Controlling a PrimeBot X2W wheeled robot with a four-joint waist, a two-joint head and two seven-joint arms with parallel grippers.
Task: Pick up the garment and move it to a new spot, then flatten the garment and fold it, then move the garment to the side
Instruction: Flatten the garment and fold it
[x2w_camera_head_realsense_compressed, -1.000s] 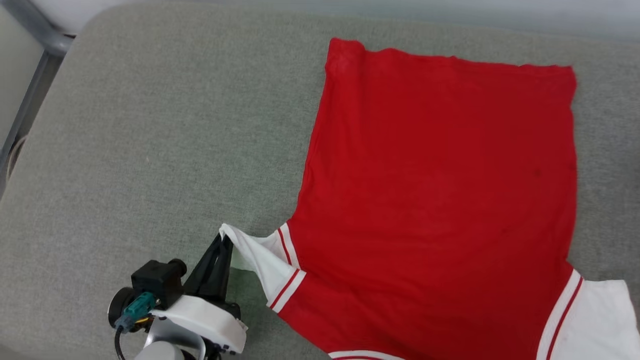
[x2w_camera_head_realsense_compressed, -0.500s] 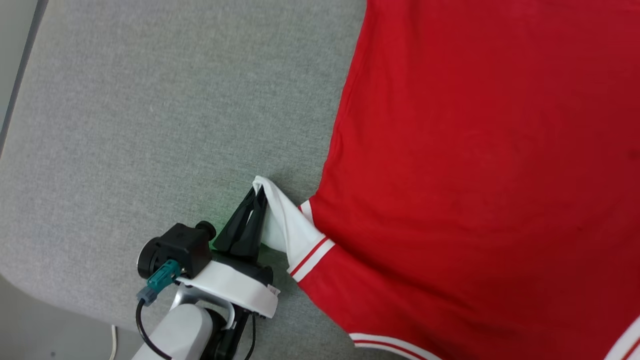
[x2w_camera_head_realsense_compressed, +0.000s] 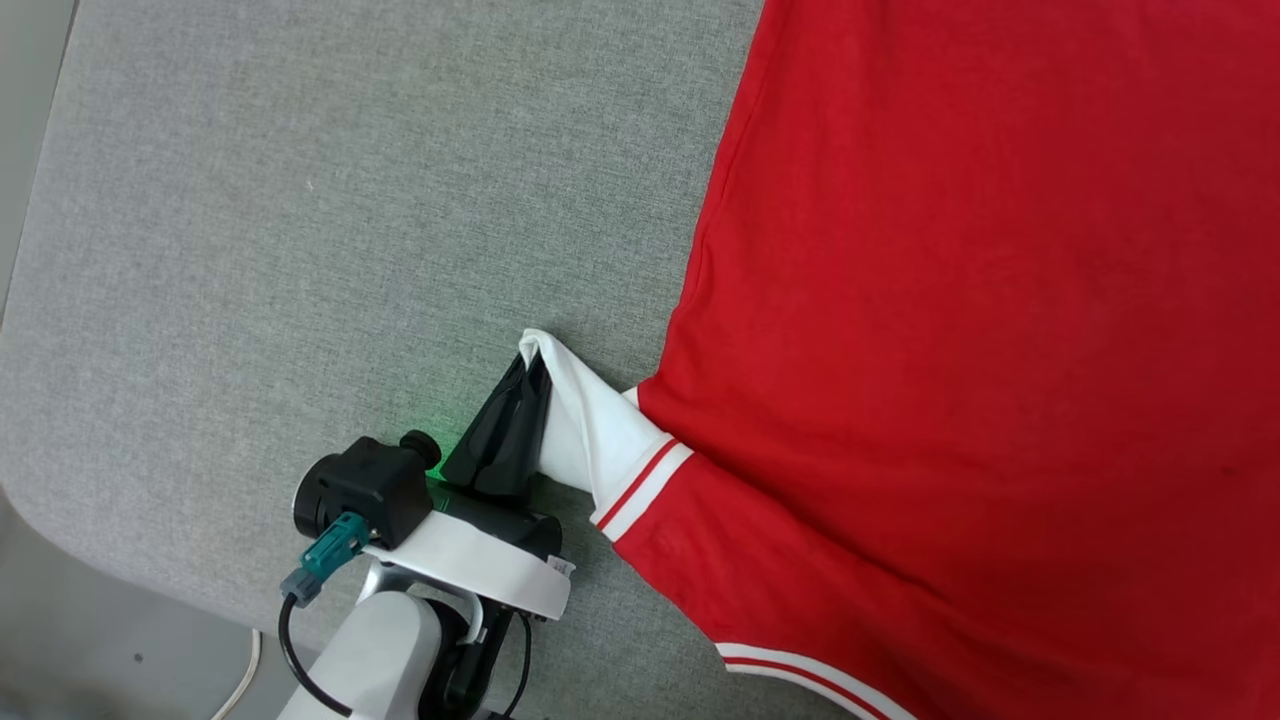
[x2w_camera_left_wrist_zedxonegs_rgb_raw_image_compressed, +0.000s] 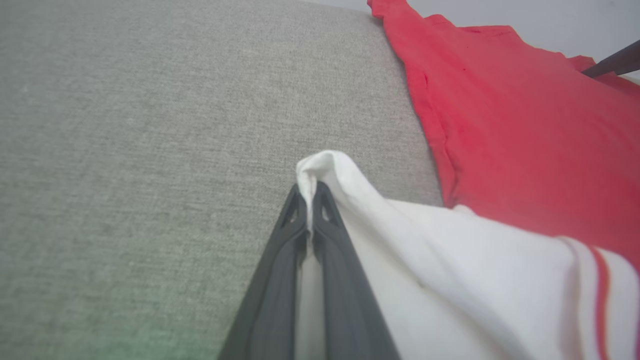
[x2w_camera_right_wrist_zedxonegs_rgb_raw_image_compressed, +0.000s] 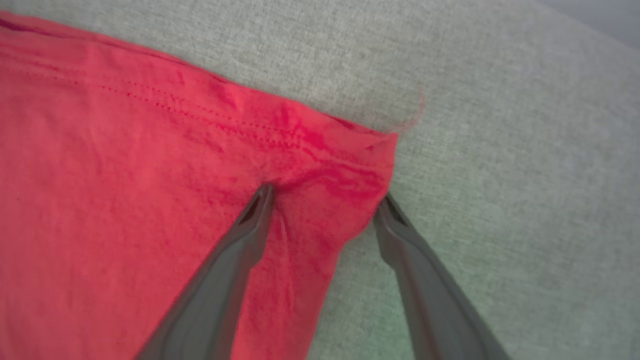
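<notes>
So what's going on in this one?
A robot is working on a red jersey T-shirt spread on a grey cushioned surface. Its left gripper is shut on the edge of one white sleeve, which is drawn out into a peak. The right gripper is open, its fingers straddling a hem corner of the red fabric. What shows of the shirt's body lies flat, unfolded.

You're seeing a grey fabric table (x2w_camera_head_realsense_compressed: 280, 250) stretching away left of the left claw (x2w_camera_head_realsense_compressed: 530, 366); behind the claw its rounded edge is meeting pale floor (x2w_camera_head_realsense_compressed: 60, 640), where a white cable (x2w_camera_head_realsense_compressed: 243, 675) is lying.
</notes>
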